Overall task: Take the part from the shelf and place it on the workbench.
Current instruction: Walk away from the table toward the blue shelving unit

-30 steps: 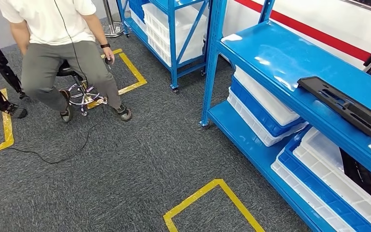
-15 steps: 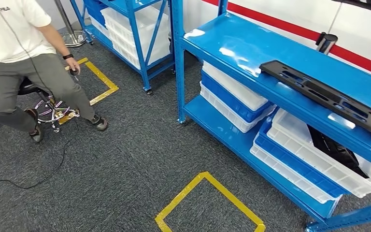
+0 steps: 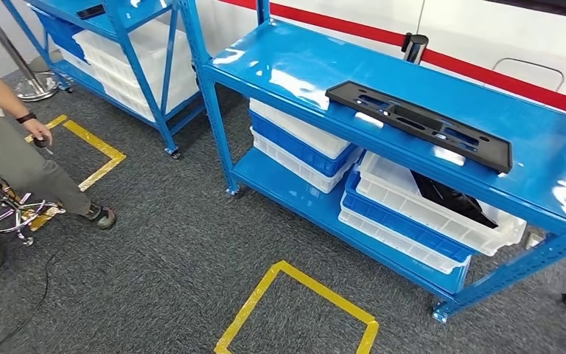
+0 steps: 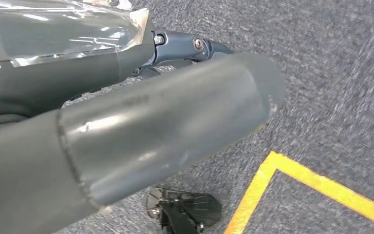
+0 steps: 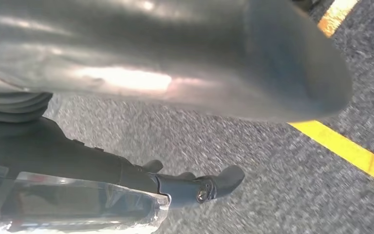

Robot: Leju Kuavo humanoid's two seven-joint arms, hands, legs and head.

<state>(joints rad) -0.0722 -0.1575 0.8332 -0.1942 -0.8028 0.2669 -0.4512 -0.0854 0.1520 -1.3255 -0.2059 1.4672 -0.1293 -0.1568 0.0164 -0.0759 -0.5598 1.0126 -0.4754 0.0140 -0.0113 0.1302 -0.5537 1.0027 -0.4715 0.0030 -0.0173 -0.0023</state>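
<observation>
Left hand [image 4: 175,126] over carpet | part [image 3: 418,124] near shelf [image 3: 295,66] front edge

Head view: high, looking forward and down over blue shelf [image 3: 383,74] and grey carpet. Left wrist view: close behind left hand [image 4: 126,136], facing floor. Right wrist view: close behind right hand [image 5: 175,53], likewise. Shared: carpet, yellow tape [image 3: 295,295].

Grey carpet [image 3: 162,243] underfoot, yellow tape square [image 3: 298,310] marked on it just ahead. Blue steel shelving [image 3: 383,96] along a white wall [image 3: 479,29] with a red stripe [image 3: 442,59], white and blue crates [image 3: 427,217] stacked on the lower level. A second blue rack [image 3: 129,44] stands further left, glare glinting off the shelf tops.
</observation>
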